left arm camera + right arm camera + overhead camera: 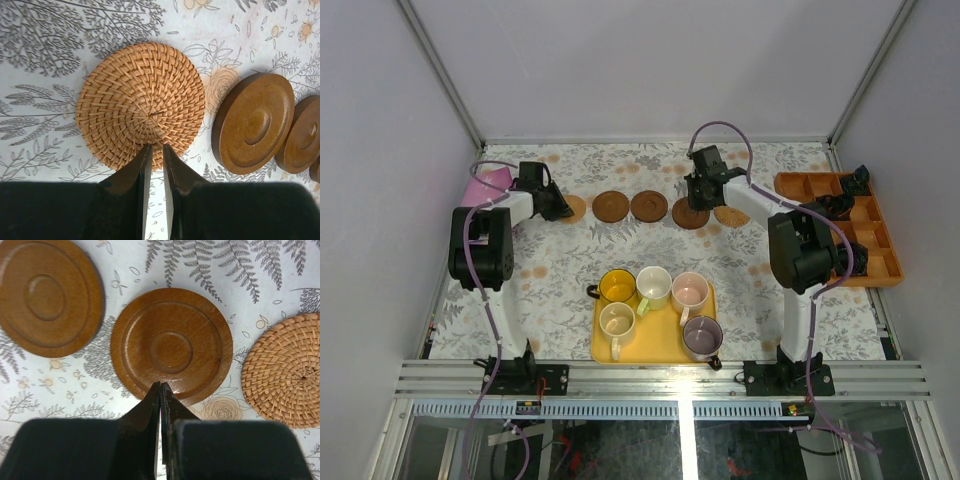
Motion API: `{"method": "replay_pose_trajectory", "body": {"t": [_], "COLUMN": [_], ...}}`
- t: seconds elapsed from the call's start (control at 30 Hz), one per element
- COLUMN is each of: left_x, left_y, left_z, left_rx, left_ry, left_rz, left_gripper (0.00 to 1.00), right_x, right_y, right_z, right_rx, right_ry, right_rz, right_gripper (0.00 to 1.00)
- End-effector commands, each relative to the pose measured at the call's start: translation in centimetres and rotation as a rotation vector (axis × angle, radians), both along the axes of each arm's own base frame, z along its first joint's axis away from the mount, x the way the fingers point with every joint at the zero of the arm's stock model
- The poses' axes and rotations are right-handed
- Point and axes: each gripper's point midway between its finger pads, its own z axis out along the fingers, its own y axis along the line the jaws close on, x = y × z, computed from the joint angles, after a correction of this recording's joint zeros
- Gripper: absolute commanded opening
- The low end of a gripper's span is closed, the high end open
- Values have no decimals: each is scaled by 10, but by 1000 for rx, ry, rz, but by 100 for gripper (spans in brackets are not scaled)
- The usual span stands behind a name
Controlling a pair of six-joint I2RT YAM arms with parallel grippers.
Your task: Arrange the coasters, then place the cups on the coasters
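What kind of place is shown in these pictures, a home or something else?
Probably a laboratory test cell, not a home: plain white panel walls close it in, two robot arms, left and right, are bolted to a metal rail at the near edge, and a floral cloth covers the work surface.

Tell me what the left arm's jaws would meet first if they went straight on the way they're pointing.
The woven tan coaster: the left jaws' tips sit right over its near edge, pointing down at it. How much height is left is hard to judge.
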Motion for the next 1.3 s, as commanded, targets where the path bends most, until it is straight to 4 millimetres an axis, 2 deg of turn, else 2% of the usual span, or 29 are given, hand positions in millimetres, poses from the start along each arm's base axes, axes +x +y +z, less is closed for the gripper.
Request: {"method": "replay_pose_trajectory", "body": {"t": [0.0, 0.2, 0.57, 0.63, 0.97, 1.27], "left_x": [4, 4, 8, 8, 10, 12], "left_y": [19, 21, 8, 7, 5, 5], "left_z": [-11, -11, 6, 8, 20, 28], "left_rx": [28, 22, -45, -53, -60, -58], "left_ry": [19, 22, -19, -23, -48, -68], "left_rz": [39, 43, 9, 5, -4, -12], "left_gripper": [15, 14, 16, 16, 19, 23], "right_x": [10, 16, 21, 29, 50, 58], "right_y": [-4, 1, -2, -2, -6, -4], "right_z": [-9, -26, -48, -44, -46, -29], "right_rx": [14, 25, 10, 15, 24, 33], "right_ry": [21, 55, 83, 63, 47, 13], "right_rz": [-29, -24, -35, -40, -52, -48], "right_gripper": [0, 0, 0, 0, 0, 0]}}
